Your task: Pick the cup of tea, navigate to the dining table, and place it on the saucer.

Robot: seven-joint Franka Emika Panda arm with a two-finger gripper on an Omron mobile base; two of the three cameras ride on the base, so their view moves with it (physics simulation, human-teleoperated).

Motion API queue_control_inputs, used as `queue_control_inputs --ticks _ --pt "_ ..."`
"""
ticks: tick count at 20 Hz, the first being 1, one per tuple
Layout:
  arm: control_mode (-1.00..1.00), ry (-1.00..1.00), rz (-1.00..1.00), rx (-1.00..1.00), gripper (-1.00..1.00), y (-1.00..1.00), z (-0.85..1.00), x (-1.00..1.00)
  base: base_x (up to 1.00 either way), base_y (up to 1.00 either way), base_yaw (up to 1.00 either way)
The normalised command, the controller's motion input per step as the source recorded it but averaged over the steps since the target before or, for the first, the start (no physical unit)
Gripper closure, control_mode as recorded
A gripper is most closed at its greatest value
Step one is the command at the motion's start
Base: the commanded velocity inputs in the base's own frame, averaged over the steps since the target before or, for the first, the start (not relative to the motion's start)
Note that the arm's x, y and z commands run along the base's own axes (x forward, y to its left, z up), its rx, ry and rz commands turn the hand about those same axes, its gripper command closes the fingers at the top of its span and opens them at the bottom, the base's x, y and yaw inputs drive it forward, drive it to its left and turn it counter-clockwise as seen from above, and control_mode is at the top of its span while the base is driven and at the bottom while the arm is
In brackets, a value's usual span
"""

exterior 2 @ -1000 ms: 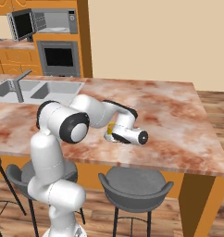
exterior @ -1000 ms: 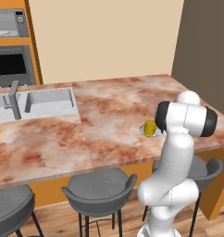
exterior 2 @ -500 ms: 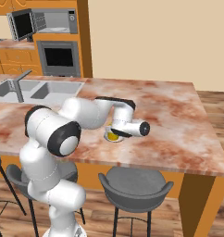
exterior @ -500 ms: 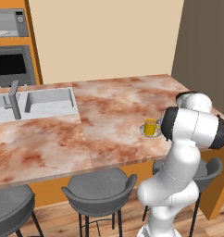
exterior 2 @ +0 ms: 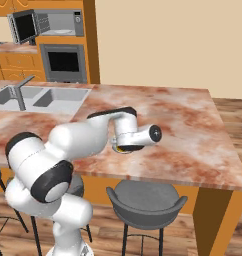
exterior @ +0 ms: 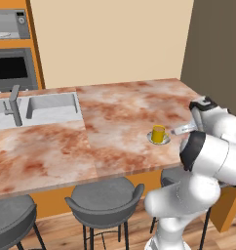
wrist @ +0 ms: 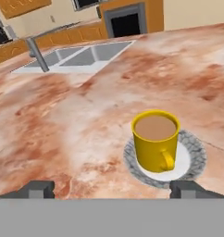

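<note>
Jaws: the gripper [wrist: 111, 189] stands spread wide, its 2 fingertips [wrist: 38, 188] apart, holding and touching nothing.
Cup of tea [wrist: 155, 139]: upright on the saucer [wrist: 192, 155], just ahead of the jaws, handle toward them.
Surface: dining table [wrist: 86, 111] under the saucer.

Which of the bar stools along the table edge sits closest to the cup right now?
The stool just right of the arm's base in the right base view, tucked under the table edge below the cup of tea; the others stand further left.
</note>
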Motion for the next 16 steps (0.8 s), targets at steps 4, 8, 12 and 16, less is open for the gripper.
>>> queue_control_inputs --ticks 4,8,12,16 --pt "-1.0 0.27 -0.06 0.0 -1.0 0.1 0.22 -0.7 0.0 0.0 0.0" --pt "-1.0 0.25 -0.07 0.0 -1.0 0.13 0.27 -0.77 0.0 0.0 0.0" --pt "-1.0 0.14 -0.05 0.0 -1.0 0.14 0.33 -0.9 0.0 0.0 0.0" --pt "-1.0 0.01 -0.02 0.0 -1.0 0.19 0.39 -0.94 0.0 0.0 0.0"
